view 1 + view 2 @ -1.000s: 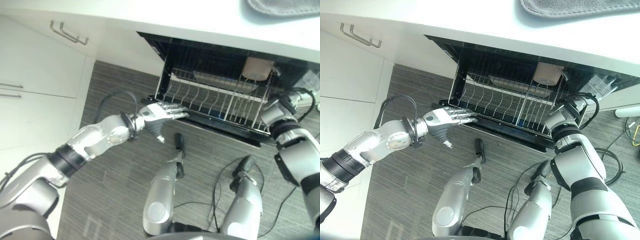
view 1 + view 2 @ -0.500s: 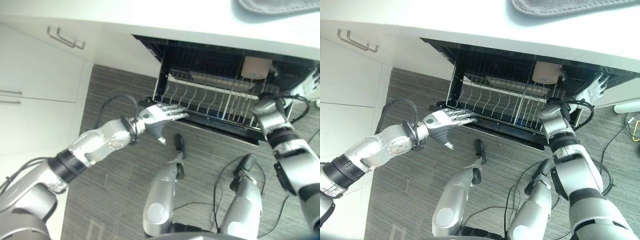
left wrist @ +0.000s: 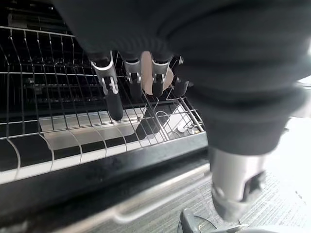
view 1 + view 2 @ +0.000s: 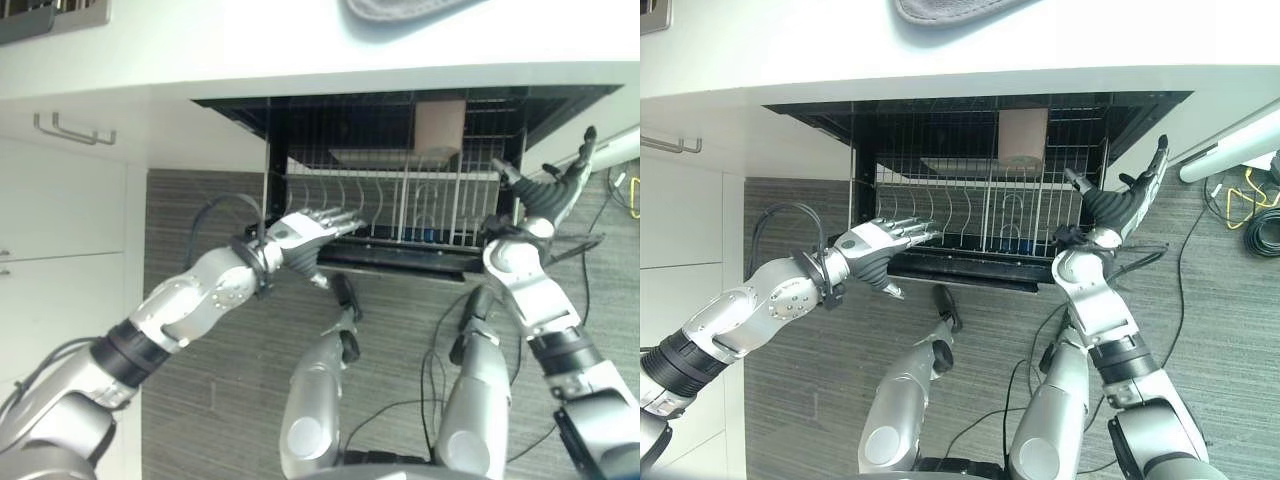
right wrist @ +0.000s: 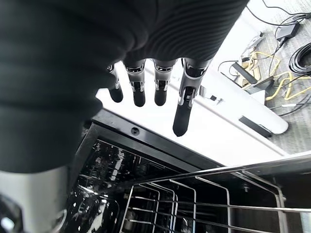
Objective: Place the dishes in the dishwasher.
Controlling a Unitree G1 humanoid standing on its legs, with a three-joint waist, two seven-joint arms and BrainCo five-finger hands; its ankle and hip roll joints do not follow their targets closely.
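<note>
The dishwasher (image 4: 300,110) stands open under the white counter, its wire rack (image 4: 980,215) slid partly out. In the rack a beige cup (image 4: 438,125) stands at the back right and a flat grey dish (image 4: 372,157) lies beside it. My left hand (image 4: 305,232) is open, its straight fingers (image 3: 112,92) resting on the rack's front left edge. My right hand (image 4: 1120,205) is open and holds nothing, its fingers (image 5: 180,107) spread by the rack's right side.
A grey cloth (image 4: 950,8) lies on the counter above the dishwasher. White cabinets with a bar handle (image 4: 70,128) stand to the left. A white bar (image 4: 1230,150) and loose cables (image 4: 1255,215) lie on the floor at the right.
The camera has shifted. My right hand has come away from the rack's right side and now stands raised and spread. The left hand stays at the rack's front edge.
</note>
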